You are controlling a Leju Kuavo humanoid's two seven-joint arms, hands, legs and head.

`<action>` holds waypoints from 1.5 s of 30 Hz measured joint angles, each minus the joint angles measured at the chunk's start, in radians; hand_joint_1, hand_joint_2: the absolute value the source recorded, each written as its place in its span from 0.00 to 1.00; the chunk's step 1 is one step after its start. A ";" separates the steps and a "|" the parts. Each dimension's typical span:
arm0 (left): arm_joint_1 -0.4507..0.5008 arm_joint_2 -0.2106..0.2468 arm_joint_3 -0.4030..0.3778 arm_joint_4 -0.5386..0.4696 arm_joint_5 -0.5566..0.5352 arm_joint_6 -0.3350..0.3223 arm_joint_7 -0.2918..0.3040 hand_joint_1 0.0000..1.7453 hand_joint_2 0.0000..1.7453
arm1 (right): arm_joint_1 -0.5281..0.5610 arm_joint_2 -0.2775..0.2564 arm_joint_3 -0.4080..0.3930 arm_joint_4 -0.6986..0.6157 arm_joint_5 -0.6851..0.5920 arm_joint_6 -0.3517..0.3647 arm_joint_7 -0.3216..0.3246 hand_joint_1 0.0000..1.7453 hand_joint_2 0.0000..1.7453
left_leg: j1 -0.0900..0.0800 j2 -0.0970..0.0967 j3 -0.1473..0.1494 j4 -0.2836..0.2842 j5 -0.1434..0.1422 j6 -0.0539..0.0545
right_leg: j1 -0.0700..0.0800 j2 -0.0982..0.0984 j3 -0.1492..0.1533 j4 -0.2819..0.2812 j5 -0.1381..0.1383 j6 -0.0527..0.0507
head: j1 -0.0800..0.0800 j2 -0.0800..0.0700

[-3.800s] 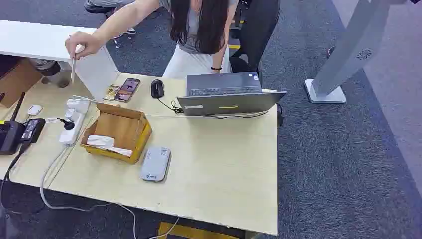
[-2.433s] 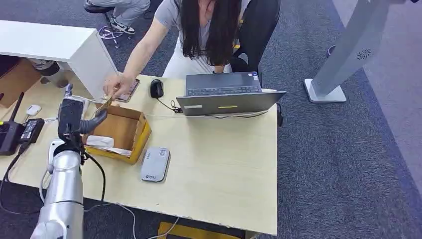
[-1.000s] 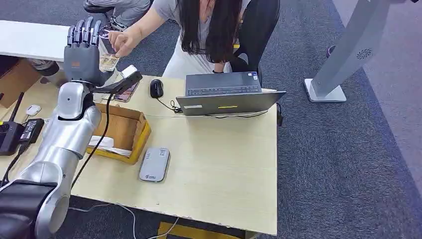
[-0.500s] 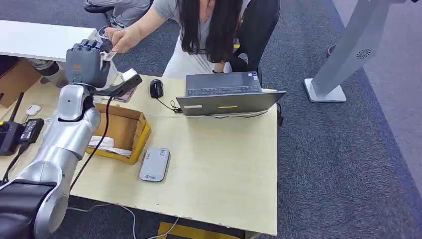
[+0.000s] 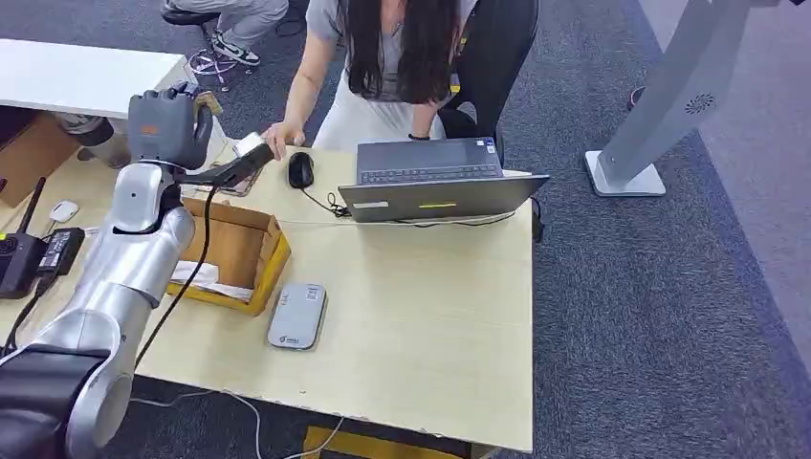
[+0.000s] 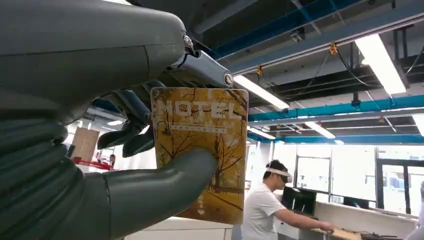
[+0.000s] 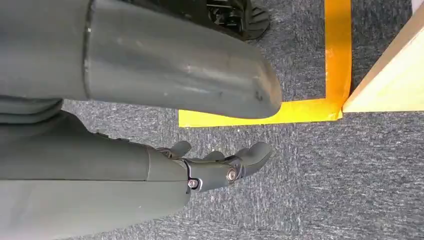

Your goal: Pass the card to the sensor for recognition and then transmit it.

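The left robot hand (image 5: 167, 124) is being held raised above the far left part of the tabletop (image 5: 421, 325), fingers curled. In the left wrist view the left robot hand (image 6: 100, 165) is gripping a yellow card (image 6: 202, 150) printed "HOTEL", the thumb pressing across its face and the fingers lying behind it. The grey sensor (image 5: 297, 315) is lying flat on the tabletop, just beside the cardboard box (image 5: 230, 253). A person's hand (image 5: 283, 135) is resting near the mouse (image 5: 301, 169). The right robot hand (image 7: 220, 165) is hanging over carpet, fingers loosely apart, holding nothing.
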 joint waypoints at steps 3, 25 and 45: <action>0.009 -0.005 0.000 -0.002 0.061 -0.003 -0.038 1.00 1.00 | 0.000 0.000 0.000 0.000 0.001 0.000 -0.002 0.00 0.00 | 0.000 0.000 0.000 0.000 0.000 0.000 | 0.000 0.000 0.000 0.000 0.000 0.000 | 0.000 0.000; 0.522 -0.043 -0.200 -0.614 0.128 -0.291 0.004 1.00 1.00 | 0.042 0.002 -0.071 0.000 -0.050 0.003 -0.063 0.00 0.00 | 0.000 0.000 -0.002 0.000 -0.001 0.000 | 0.000 0.000 -0.002 -0.001 0.000 0.000 | 0.000 0.000; 0.589 -0.023 -0.285 -0.607 0.092 -0.570 0.173 1.00 1.00 | 0.060 0.002 -0.138 0.000 -0.064 0.006 -0.061 0.00 0.00 | 0.000 0.000 -0.002 0.000 -0.001 0.000 | 0.000 0.000 -0.002 -0.001 -0.001 0.000 | 0.000 0.000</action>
